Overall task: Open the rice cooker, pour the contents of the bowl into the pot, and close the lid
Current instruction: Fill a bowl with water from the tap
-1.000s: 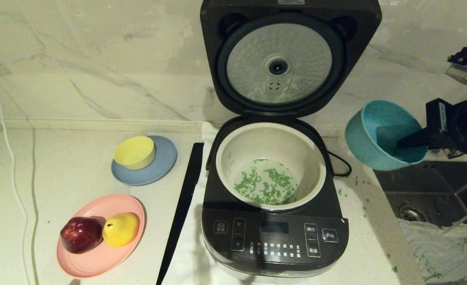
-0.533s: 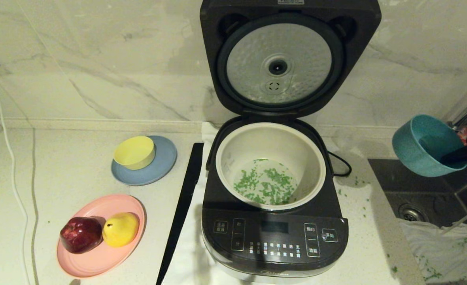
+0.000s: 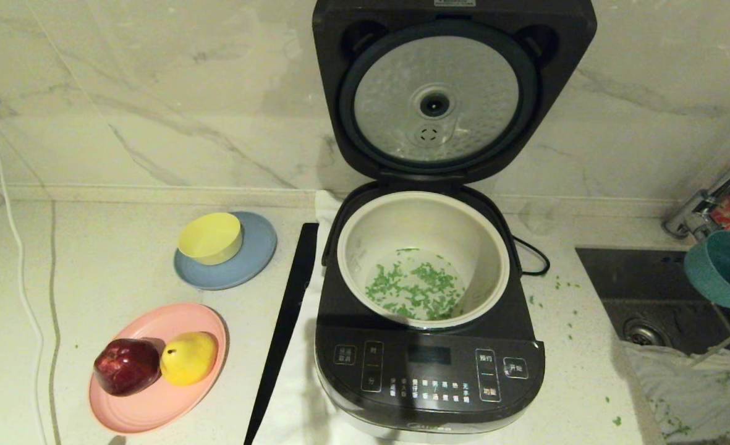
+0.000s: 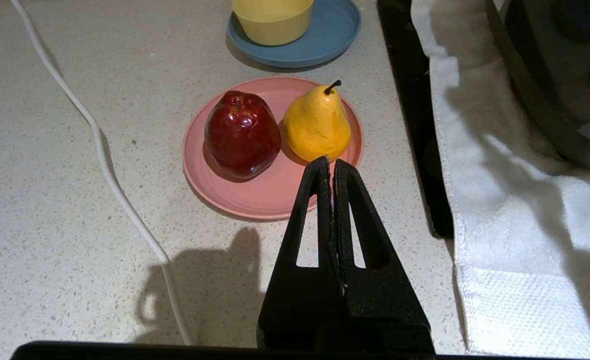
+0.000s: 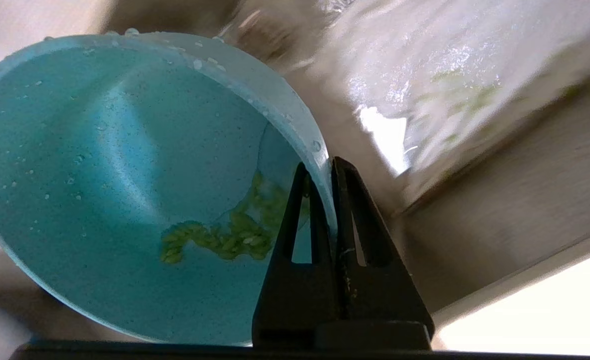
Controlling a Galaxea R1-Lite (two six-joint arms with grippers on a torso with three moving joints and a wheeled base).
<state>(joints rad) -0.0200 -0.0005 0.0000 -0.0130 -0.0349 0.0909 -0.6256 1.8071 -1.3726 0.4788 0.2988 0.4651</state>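
Note:
The rice cooker [image 3: 429,364] stands mid-counter with its lid [image 3: 451,93] swung up, silver underside facing me. The cream pot [image 3: 365,235] holds scattered green contents [image 3: 414,287] on its bottom. The teal bowl [image 3: 724,269] hangs at the far right edge over the sink. In the right wrist view my right gripper [image 5: 319,167] is shut on the rim of the bowl [image 5: 125,190], one finger inside and one outside; a small clump of green contents [image 5: 225,235] clings inside. My left gripper [image 4: 330,162] is shut on nothing, above the counter near the pink plate.
A yellow bowl [image 3: 210,238] sits on a blue plate [image 3: 253,262]. A pink plate [image 3: 148,402] carries a red apple [image 3: 127,366] and a yellow pear [image 3: 188,357]. A black strip [image 3: 284,327] lies left of the cooker. Sink [image 3: 643,296], tap [image 3: 698,210], white cloth [image 3: 686,389], cable [image 3: 18,272].
The bowl has travelled right, away from the cooker and out over the sink, nearly leaving the head view; the right arm has passed out of that view. Cooker and pot are unchanged.

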